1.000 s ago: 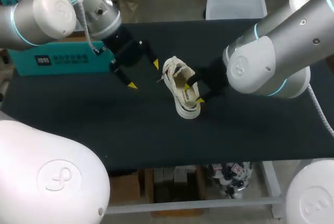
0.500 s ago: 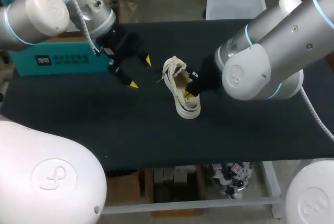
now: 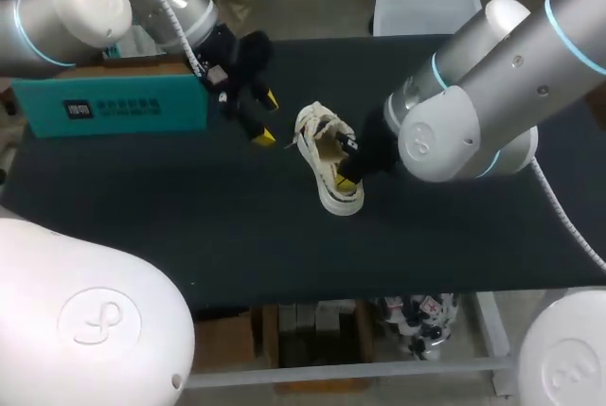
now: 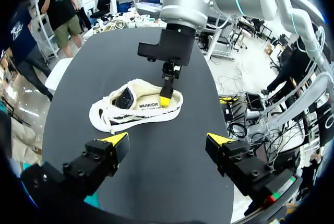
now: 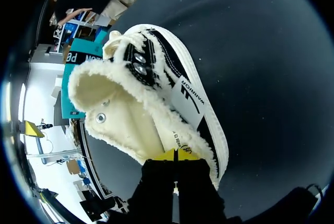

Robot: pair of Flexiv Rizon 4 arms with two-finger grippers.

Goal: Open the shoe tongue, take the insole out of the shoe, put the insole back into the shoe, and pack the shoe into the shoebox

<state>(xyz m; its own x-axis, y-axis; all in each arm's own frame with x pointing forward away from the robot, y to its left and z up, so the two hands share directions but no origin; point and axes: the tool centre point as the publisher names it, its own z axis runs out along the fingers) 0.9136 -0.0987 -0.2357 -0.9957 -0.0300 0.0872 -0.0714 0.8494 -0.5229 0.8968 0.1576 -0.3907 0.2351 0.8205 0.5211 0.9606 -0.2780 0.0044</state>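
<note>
— Shoe [image 3: 320, 133] on its sole near the middle of the dark table [image 3: 189, 226], toe toward twelve o'clock. Where are the arms?

— Right gripper [image 3: 347, 180] is at the shoe's four o'clock rim, its yellow tips pressed together at the fleecy collar near the heel. Whether they trap lining or insole cannot be told. Left gripper [image 3: 269, 117] hangs at the shoe's ten o'clock, fingers wide apart and holding nothing.

— What could go wrong?

— Nothing pins the shoe down. A pull at the heel could lift or tip the whole shoe instead of freeing the insole, and so thin a pinch could slip off.

— Containers?

— Teal shoebox [image 3: 114, 108] stands at the shoe's nine o'clock, well apart from it, its inside hidden. Within the shoe cream lining shows, and the insole can be told from it by the printed lettering at the heel.
</note>
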